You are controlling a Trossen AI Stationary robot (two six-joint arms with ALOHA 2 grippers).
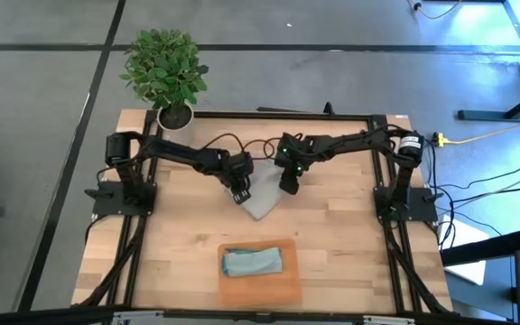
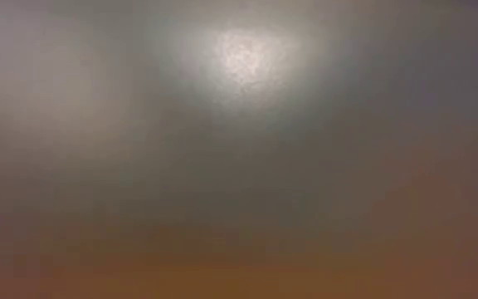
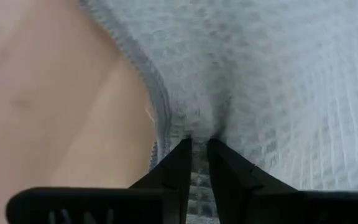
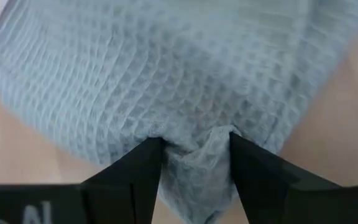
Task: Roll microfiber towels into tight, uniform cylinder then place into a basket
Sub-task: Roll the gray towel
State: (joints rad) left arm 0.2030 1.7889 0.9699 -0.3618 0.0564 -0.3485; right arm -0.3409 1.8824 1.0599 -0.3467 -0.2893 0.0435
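Grey towel lies mid-table, not yet rolled: the left gripper pinches its edge between nearly closed fingers and the right gripper clamps a bunched fold on the other side. Blue towel already sits in the orange basket, so half looks done. Plant pot stands well clear at the back left corner.

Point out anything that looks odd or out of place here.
The blue towel in the basket lies loosely folded, not tightly rolled. The low view is a total blur. Otherwise normal: both end effectors, left and right, pinch the grey towel.
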